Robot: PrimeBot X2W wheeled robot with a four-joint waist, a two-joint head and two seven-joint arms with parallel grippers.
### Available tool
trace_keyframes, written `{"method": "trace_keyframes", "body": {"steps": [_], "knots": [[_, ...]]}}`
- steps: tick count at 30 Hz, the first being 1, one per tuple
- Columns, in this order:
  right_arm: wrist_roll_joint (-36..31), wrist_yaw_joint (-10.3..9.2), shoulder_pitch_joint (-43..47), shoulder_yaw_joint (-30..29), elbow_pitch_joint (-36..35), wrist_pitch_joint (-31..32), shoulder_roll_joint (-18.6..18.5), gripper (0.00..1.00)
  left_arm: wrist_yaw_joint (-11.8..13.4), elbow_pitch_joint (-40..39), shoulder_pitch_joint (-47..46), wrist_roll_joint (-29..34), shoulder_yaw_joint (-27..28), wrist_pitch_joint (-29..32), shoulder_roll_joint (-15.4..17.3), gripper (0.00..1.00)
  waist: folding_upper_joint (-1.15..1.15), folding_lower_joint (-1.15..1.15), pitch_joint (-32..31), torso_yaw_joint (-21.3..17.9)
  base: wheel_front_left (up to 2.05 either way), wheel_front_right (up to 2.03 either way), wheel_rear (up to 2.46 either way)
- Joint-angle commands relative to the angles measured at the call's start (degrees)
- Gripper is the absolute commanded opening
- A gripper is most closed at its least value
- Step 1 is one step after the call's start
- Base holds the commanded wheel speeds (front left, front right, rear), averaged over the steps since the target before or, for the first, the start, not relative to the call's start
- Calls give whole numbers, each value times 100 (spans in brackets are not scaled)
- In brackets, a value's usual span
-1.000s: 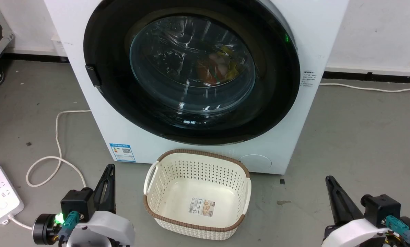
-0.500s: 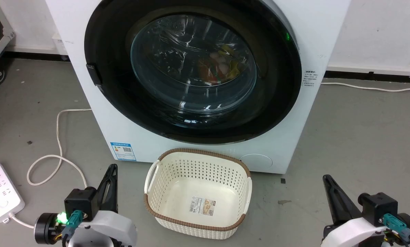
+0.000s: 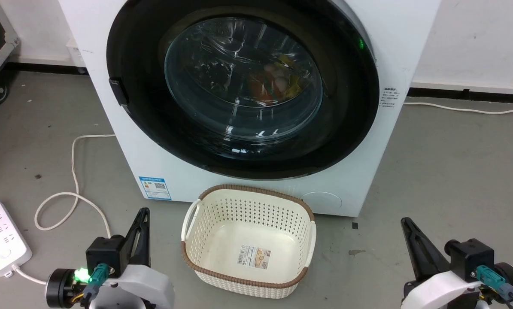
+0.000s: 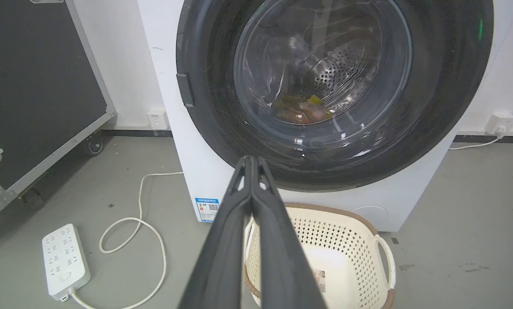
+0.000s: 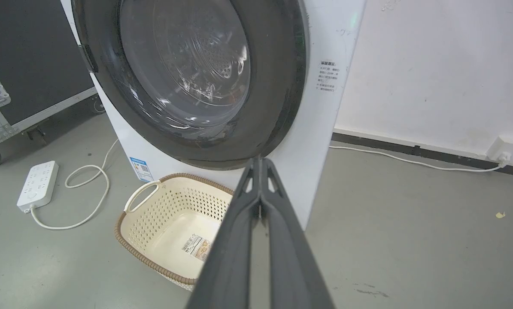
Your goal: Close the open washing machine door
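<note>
Both closed and empty, left gripper [image 4: 251, 159], right gripper [image 5: 259, 160], washing machine door [image 3: 350, 107] shut

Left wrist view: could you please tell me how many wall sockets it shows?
2. One wall socket sits left of the washing machine; the other wall socket sits to its right. The machine may hide more.

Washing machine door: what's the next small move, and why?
Probably none beyond a check. The washing machine door looks flush with the front of the washing machine in the head and right wrist views, no gap at the rim. The left gripper and right gripper sit low, jaws shut, apart from it. I'd leave the arms parked; whether the latch caught cannot be told.
</note>
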Motion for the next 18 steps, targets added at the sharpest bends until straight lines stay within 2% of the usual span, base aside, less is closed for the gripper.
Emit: {"method": "trace_keyframes", "body": {"steps": [1, 18], "knots": [[-54, -3, -64, 4, -67, 33, -7, 0, 27, -46, 69, 57, 25, 34, -28, 0, 0, 0, 2, 2, 0, 0, 0], [-210, -3, -76, 15, -196, 157, -8, 0, 55, -167, 115, 263, 64, 205, -145, 0, 0, 0, 27, 26, 0, 0, 0]]}}
